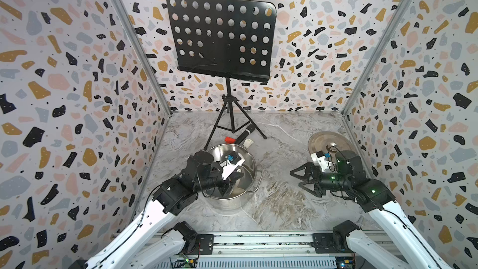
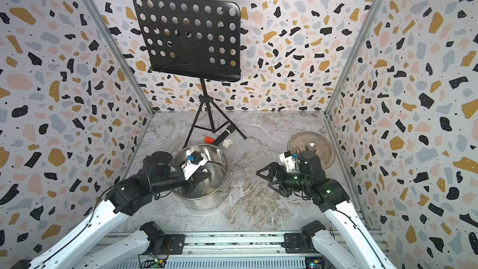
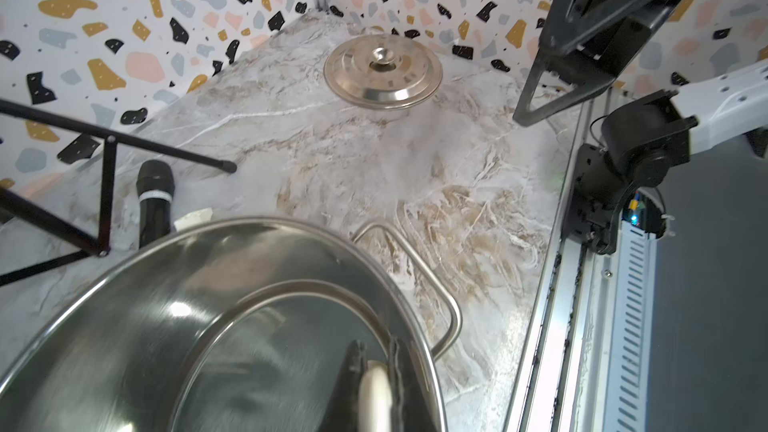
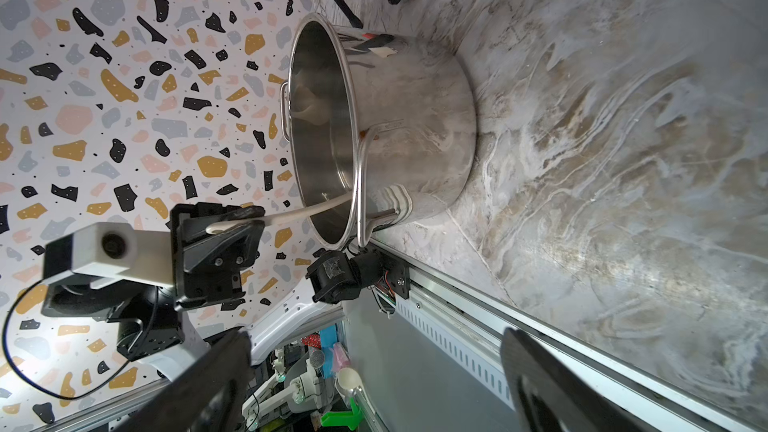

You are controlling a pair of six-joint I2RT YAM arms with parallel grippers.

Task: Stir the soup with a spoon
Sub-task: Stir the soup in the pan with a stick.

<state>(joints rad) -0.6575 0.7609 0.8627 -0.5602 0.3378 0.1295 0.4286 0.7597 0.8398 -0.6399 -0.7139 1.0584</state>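
Closest to the lens, the left gripper (image 4: 255,218) was pinched tight on the top end of the spoon (image 4: 307,211). The cream handle ran from between its pads down over the rim into the pot (image 4: 415,126), and the bowl was down inside, hard to place through the glare. No liquid showed in the steel. Stirring looked to be the step in hand. To do it well, the pinch would need to be firm while the wrist drew slow circles, with the bowl low and the handle clear of the rim and the wire loop (image 4: 361,184) beside it. Nothing braced the pot, so a hard push could slide it. The pot stood on the left half of the desk (image 1: 279,203). Over the right half the right gripper (image 1: 294,179) hung spread wide and empty, touching nothing. Beyond it the lid (image 1: 320,139) lay flat near the far right corner. A mic (image 1: 245,134) lay just behind the pot, among the feet of a stand (image 1: 222,37) by the far edge.
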